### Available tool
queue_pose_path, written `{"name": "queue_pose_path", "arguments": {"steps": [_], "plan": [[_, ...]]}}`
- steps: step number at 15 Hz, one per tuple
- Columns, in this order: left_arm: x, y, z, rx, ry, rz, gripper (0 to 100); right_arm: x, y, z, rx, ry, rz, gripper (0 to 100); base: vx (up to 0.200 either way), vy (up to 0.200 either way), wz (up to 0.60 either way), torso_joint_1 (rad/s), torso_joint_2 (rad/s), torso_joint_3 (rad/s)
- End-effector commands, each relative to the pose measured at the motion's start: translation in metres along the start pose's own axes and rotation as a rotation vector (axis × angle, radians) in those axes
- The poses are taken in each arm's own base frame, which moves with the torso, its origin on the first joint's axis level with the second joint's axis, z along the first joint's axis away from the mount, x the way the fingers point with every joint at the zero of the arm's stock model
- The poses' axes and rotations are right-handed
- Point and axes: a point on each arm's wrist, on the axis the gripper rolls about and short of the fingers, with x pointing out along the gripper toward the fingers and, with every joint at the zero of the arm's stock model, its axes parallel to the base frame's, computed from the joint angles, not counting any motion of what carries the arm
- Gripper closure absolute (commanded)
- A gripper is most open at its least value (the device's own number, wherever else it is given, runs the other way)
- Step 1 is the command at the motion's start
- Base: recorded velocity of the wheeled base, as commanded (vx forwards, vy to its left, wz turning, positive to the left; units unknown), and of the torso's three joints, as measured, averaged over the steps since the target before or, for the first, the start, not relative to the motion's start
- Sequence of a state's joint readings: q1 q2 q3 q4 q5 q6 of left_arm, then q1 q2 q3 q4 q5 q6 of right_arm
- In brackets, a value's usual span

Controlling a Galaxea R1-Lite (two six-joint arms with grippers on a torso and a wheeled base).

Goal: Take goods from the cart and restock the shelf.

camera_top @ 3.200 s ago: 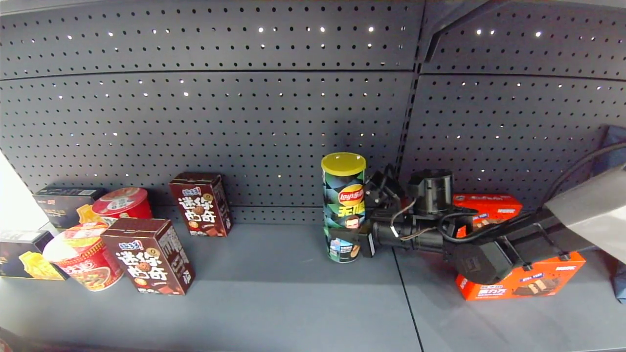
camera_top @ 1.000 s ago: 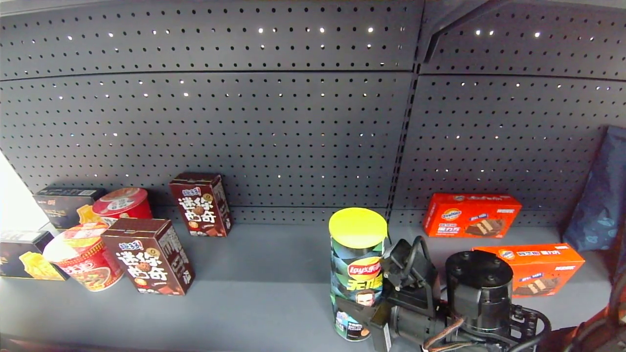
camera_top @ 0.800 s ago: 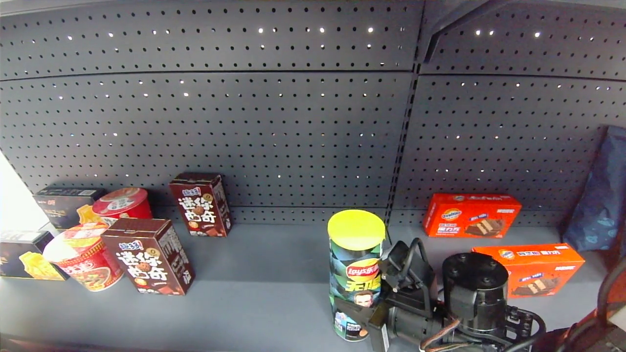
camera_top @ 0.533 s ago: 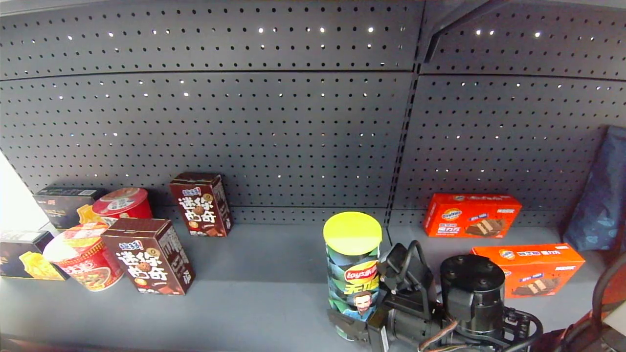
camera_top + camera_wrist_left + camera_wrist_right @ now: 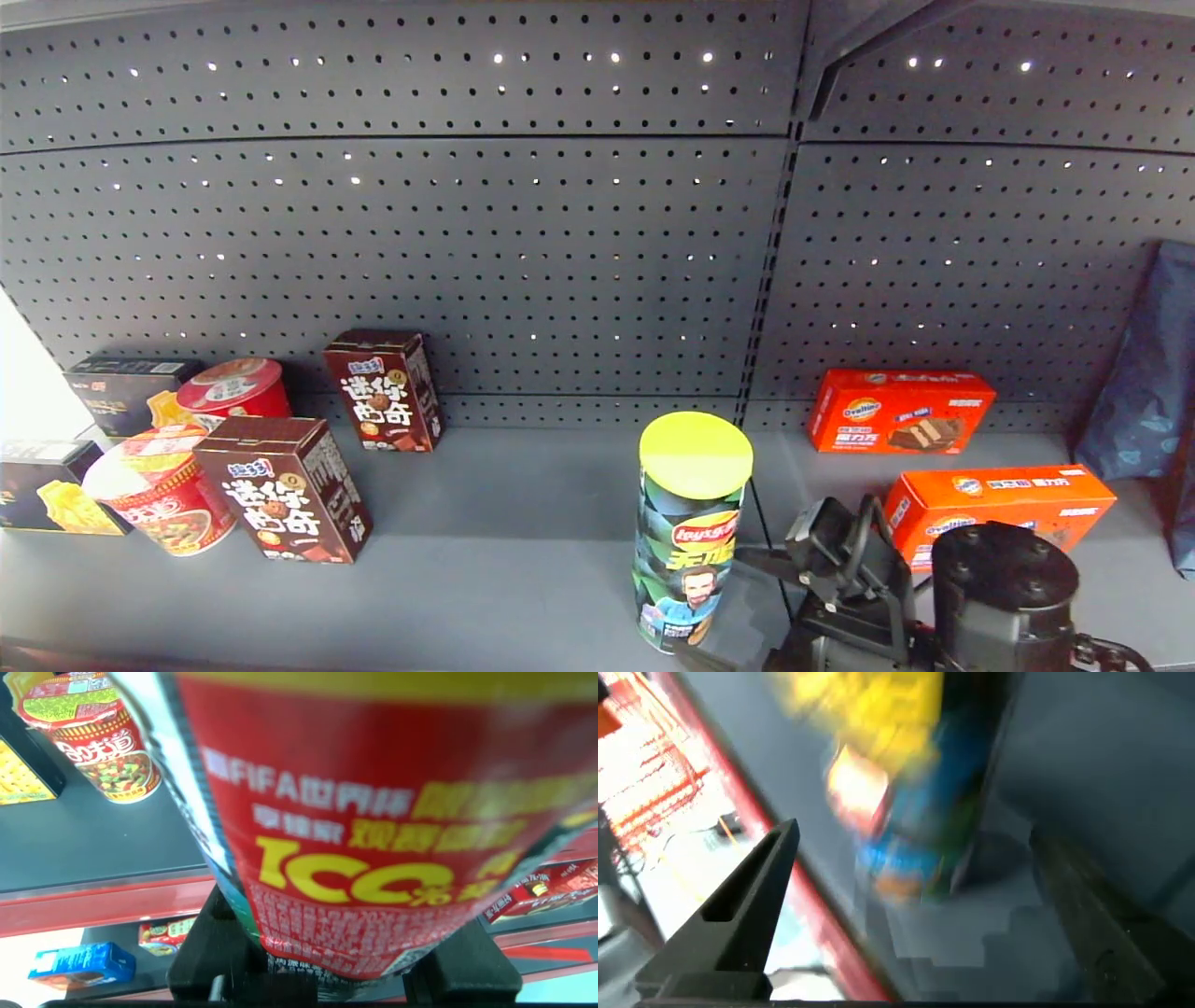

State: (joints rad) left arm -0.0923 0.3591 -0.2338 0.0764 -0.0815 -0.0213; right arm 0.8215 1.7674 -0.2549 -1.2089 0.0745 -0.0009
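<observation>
Standing upright on the grey shelf [image 5: 467, 579] is the tall chip can [image 5: 693, 532] with its yellow lid, near the front edge, just across the shelf joint from two orange boxes [image 5: 999, 509]; the right gripper [image 5: 915, 859] sits low beside it with its fingers spread wide and nothing between them gripped; from where I look I cannot tell whether one finger touches the can's side. The left gripper [image 5: 341, 971] is clamped on a second chip can, held up in front of other shelving and not yet placed.

The worry, to my eye, is the can; it is tall and narrow and stands close to the front edge, so a sideways swing of the right arm, or a finger catching its wall, would likely tip it forward off the shelf; pulling straight away from it looks safer. The second can could cause the same trouble if it comes in tight beside the can; the open stretch toward the brown box [image 5: 285, 485] seems the kinder spot.
</observation>
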Motion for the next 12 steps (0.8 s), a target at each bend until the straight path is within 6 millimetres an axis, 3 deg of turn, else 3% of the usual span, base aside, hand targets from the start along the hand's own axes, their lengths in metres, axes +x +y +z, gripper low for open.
{"name": "queue_pose_path", "arguments": {"steps": [1, 3, 6, 12], "plan": [[0.000, 0.000, 0.000, 0.000, -0.001, 0.000, 100, -0.035, 0.000, 0.001, -0.001, -0.029, -0.017, 0, 0.000, 0.000, 0.00, 0.000, 0.00, 0.000], [0.000, 0.000, 0.000, 0.000, -0.002, 0.000, 100, -0.050, -0.002, -0.002, 0.003, -0.034, -0.047, 0, 0.000, 0.000, 0.00, 0.000, 0.00, 0.000], [-0.001, 0.000, 0.002, 0.000, -0.007, 0.000, 100, -0.055, -0.011, -0.002, 0.016, -0.032, -0.103, 0, 0.000, 0.000, 0.00, 0.000, 0.00, 0.000], [-0.001, 0.000, 0.001, 0.001, -0.013, 0.002, 100, -0.028, -0.022, 0.009, 0.026, 0.016, -0.252, 0, 0.000, 0.000, 0.00, 0.000, 0.00, 0.000]]}}
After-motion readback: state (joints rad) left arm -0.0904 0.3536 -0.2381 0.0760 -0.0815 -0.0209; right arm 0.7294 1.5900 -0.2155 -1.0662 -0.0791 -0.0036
